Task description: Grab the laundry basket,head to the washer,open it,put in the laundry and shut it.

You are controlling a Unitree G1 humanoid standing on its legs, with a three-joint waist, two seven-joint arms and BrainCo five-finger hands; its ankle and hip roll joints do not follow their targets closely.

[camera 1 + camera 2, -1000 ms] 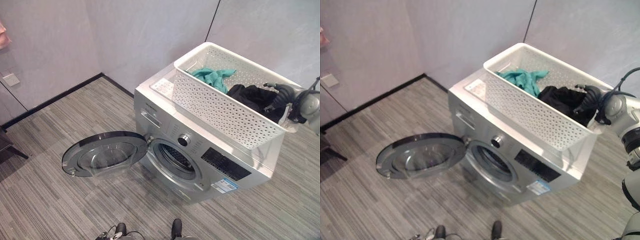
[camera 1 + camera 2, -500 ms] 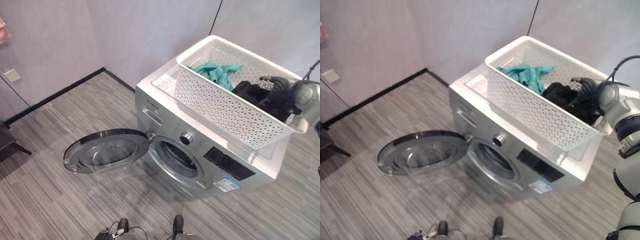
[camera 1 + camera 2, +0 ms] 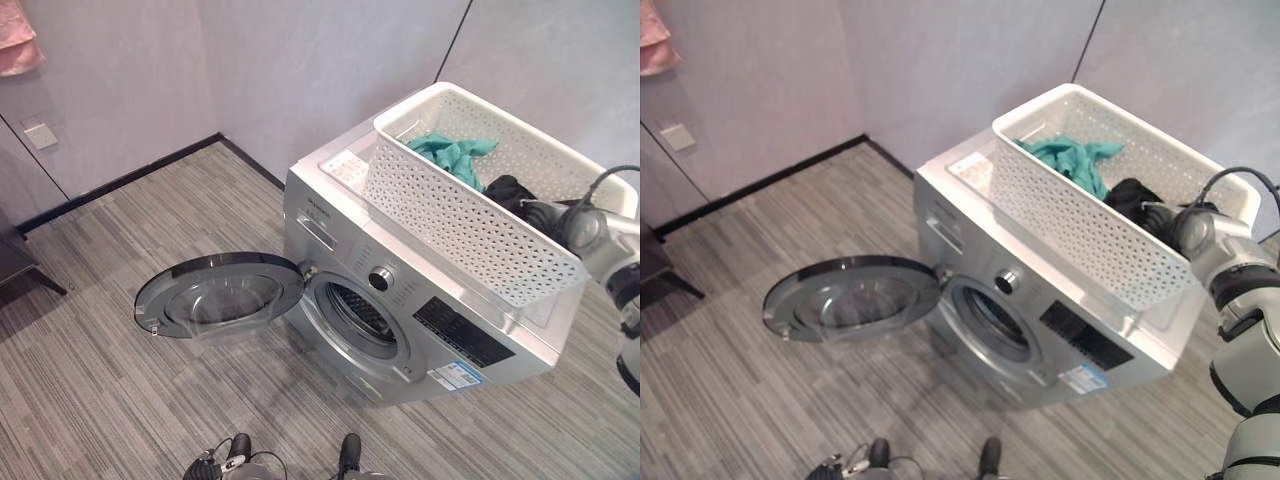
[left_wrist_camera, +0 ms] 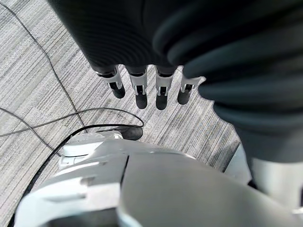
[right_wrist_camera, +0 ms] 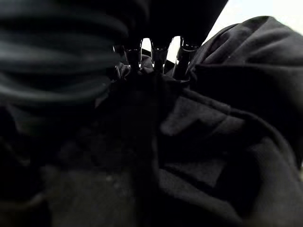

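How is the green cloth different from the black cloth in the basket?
The green cloth is teal, the black cloth dark. The green one lies untouched toward the far end of the basket; the right hand is reaching into the black one nearer the robot. Both are crumpled laundry in one basket.

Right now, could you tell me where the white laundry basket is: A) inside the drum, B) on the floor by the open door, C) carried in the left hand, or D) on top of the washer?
D: the white laundry basket stands on top of the washer, clothes inside.
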